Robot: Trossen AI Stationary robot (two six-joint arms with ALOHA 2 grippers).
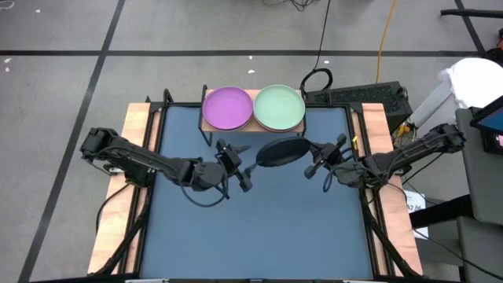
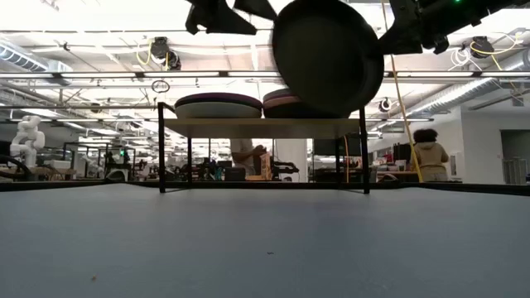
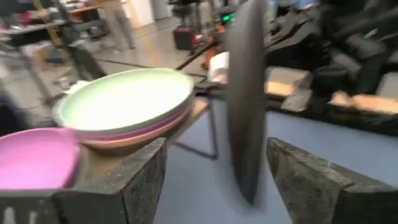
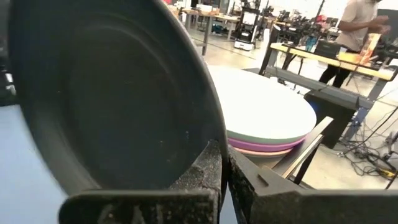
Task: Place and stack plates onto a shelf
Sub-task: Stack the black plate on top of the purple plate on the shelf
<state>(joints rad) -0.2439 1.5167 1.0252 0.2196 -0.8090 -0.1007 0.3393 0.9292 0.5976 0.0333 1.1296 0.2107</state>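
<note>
**Dark plate held on edge, just short of the shelf**

Closest to our right wrist camera, the right end effector [image 4: 224, 171] is pinched shut on the rim of a dark plate [image 4: 112, 93], holding it steeply tilted, almost on edge. From overhead, we see that plate [image 1: 281, 152] in the air over the bench [image 1: 259, 228], just in front of the shelf [image 1: 253, 126] and roughly level with the mint plate [image 1: 279, 107].

Our left end effector [image 1: 233, 165] waits beside the dark plate on its other side, fingers [image 3: 124, 180] spread wide and holding nothing; the plate's edge shows between them but a little way off.

On the shelf we count two piles: a purple plate [image 1: 228, 107] on top of a pale mint one on the left, and the mint plate on top of purple and pink ones on the right.

The move ahead turns on one relation, we judge: the mint pile lies straight beyond the held plate, to the side of the right arm, which is the nearer one. The plate must be levelled from its upright tilt before it goes onto that pile, or it may land on its rim and slide.
</note>
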